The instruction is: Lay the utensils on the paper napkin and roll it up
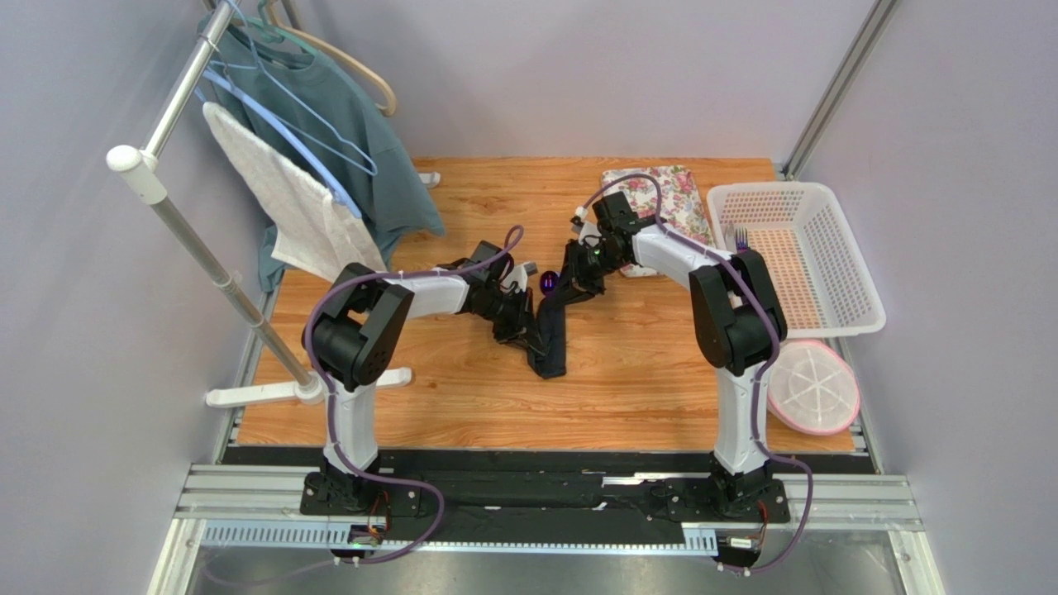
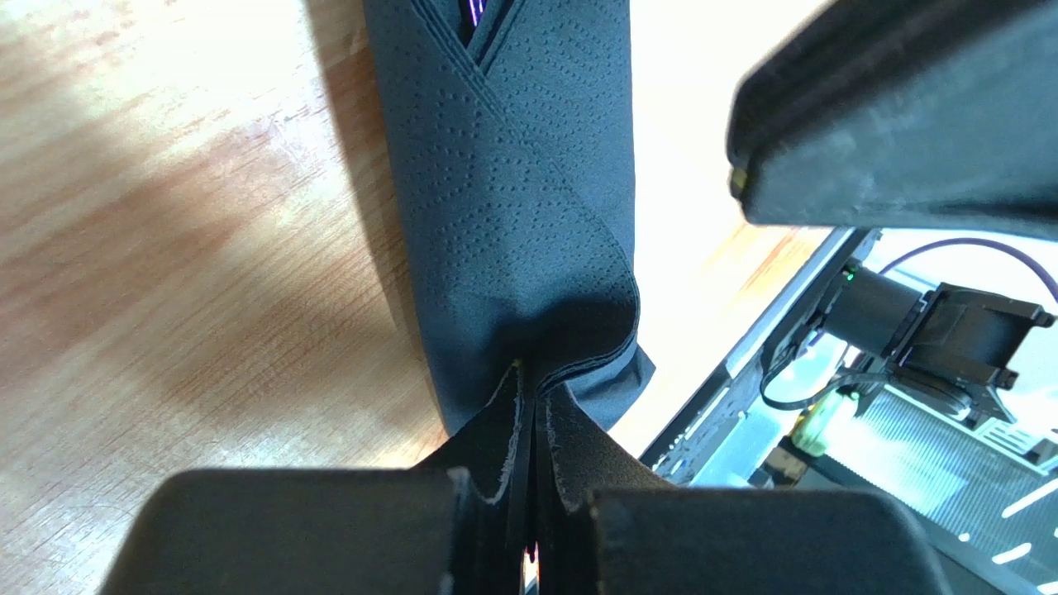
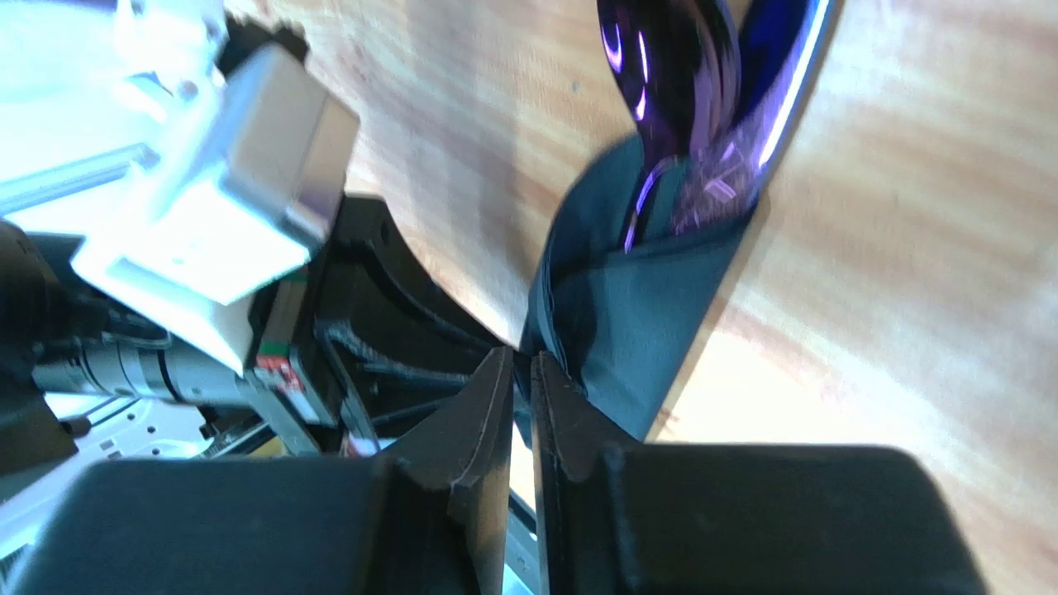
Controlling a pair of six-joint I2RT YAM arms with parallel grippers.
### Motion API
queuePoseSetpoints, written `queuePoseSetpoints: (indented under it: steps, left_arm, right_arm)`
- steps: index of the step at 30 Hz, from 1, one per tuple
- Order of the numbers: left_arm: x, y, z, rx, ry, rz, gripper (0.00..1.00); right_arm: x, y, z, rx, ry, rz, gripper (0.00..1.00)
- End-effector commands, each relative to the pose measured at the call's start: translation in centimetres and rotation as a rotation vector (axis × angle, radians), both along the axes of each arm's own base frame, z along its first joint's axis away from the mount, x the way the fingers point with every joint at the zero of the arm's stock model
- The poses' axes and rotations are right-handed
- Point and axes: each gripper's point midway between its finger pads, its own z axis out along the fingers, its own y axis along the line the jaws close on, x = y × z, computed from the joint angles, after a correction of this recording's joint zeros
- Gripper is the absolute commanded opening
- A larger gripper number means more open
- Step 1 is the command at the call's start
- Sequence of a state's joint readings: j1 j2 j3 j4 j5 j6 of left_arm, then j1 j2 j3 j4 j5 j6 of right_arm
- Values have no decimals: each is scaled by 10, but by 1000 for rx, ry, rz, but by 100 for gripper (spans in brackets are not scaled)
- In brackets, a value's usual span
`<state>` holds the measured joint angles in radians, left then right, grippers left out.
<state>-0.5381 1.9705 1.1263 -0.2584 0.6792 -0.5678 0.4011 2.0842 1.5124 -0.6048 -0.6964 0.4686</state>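
The black paper napkin (image 1: 550,329) lies at the table's middle, folded lengthwise into a narrow wrap around the purple utensils (image 1: 548,283), whose glossy ends stick out of its far end. In the left wrist view the napkin (image 2: 522,186) runs away from my left gripper (image 2: 534,378), which is shut on a fold of its near end. In the right wrist view the spoon bowl and other purple ends (image 3: 683,87) poke out of the napkin (image 3: 633,310). My right gripper (image 3: 522,362) is nearly shut and empty, just above the napkin's edge near that end. In the top view the left gripper (image 1: 528,320) and right gripper (image 1: 576,280) face each other.
A floral mat (image 1: 664,198) lies at the back behind the right arm. A white slotted basket (image 1: 807,254) stands at the right with something purple (image 1: 741,233) in it. A pink-rimmed round lid (image 1: 813,387) lies near the right edge. A clothes rack with garments (image 1: 298,161) stands at the left.
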Motion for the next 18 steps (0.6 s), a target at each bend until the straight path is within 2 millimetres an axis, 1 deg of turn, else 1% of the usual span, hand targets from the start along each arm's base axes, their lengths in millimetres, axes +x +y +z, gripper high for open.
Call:
queuePoseSetpoints:
  steps: [1, 2, 4, 5, 14, 18]
  left_arm:
    - [-2, 13, -11, 82, -19, -13, 0]
    - [-1, 13, -10, 82, -23, -13, 0]
    - [-2, 13, -9, 78, -22, -16, 0]
    - [-2, 13, -9, 80, -23, -17, 0]
    - [-1, 12, -7, 73, -36, -25, 0]
    - [-1, 12, -7, 73, -38, -28, 0]
  right_arm:
    - [-16, -4, 11, 10, -9, 24, 13]
    - [-22, -6, 4, 3, 9, 23, 12]
    - [-25, -6, -1, 14, 26, 13, 10]
    - [-31, -7, -8, 12, 49, 8, 10]
    - [-30, -6, -32, 13, 66, -24, 7]
    - [-30, -6, -34, 19, 67, -29, 7]
